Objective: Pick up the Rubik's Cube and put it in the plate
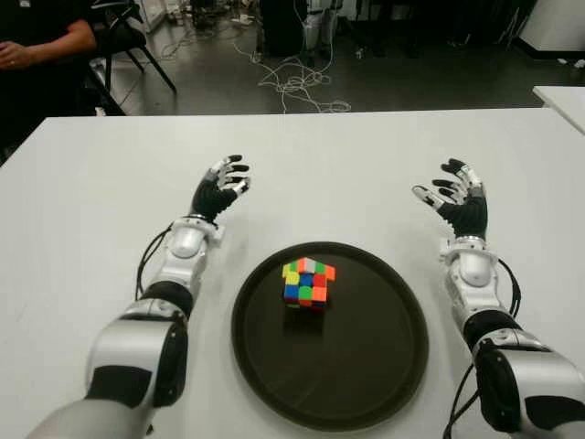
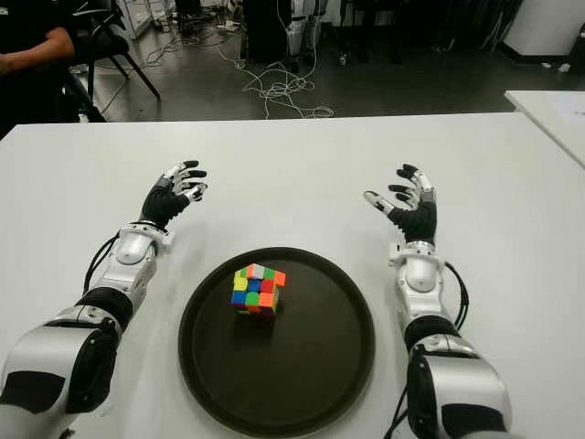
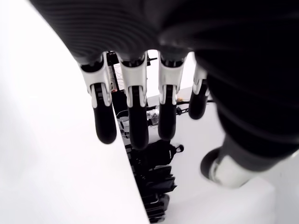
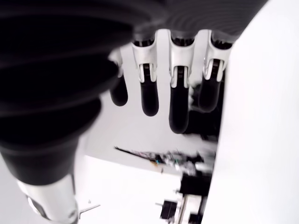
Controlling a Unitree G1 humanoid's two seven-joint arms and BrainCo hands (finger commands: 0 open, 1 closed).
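The Rubik's Cube sits inside the plate, a dark round one with a raised rim, resting on its floor a little toward the far-left part and well clear of the rim. It stands flat, with green, orange, red, blue and yellow stickers showing in a scrambled pattern.

Neither hand holds anything. The left robot hand shows over the white bench to the left of the plate and beyond it, fingers spread and relaxed; its own wrist view shows four straight fingers with nothing between them. The right robot hand shows over the bench to the right of the plate, also beyond its far edge, and is just as wide, thumb splayed out and fingers extended with nothing in them. Both hands are well apart from the cube.

Judging by how things lie, the task looks complete: the cube is in the plate and released, and nothing seems left to do (unless a more central placing is wanted).

No brand, label or writing can be read on the cube, the plate, the bench or the arms. Past the bench's far edge lie cables on the floor, and a seated person shows at the far left.
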